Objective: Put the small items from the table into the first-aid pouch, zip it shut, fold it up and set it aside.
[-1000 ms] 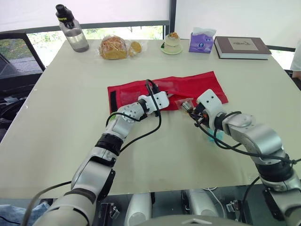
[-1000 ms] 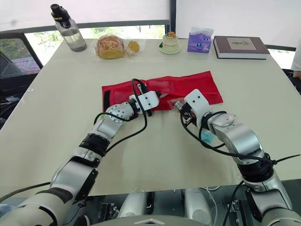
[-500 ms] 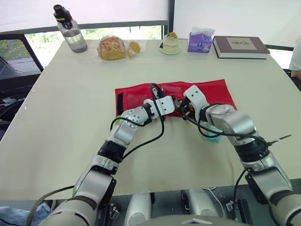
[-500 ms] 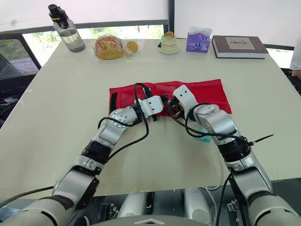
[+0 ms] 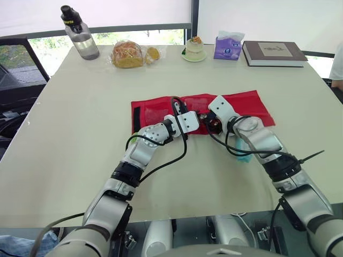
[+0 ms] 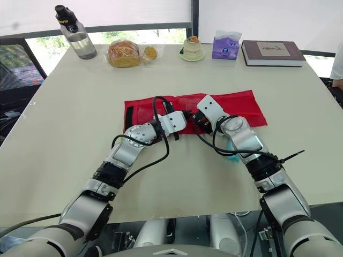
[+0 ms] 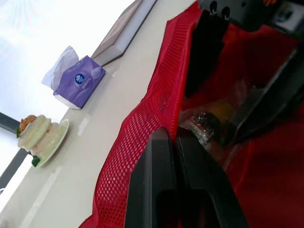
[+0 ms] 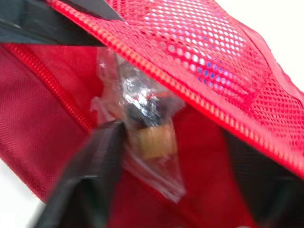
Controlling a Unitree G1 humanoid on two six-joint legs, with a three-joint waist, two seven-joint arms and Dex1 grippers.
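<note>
The red first-aid pouch (image 5: 252, 104) lies flat across the middle of the table. My left gripper (image 5: 188, 119) is shut on the pouch's mesh flap (image 7: 142, 128), holding its zipper edge up. My right gripper (image 5: 207, 121) reaches into the gap under that flap, its fingers (image 8: 90, 166) spread wide. A clear packet (image 8: 147, 128) with a dark and tan item inside lies loose between them on the red lining; the same packet (image 7: 204, 123) sits just past my left fingertips. A small teal item (image 5: 242, 150) lies on the table beneath my right forearm.
Along the far edge stand a water bottle (image 5: 79, 32), bagged bread (image 5: 128, 53), a small cake on a plate (image 5: 195, 49), a purple tissue pack (image 5: 229, 45) and a book (image 5: 274, 52). A person's sleeve (image 5: 337, 64) shows at the right edge.
My right gripper carried the clear packet leftward into the pouch opening, then spread its fingers off it. My left gripper kept its hold on the mesh flap.
</note>
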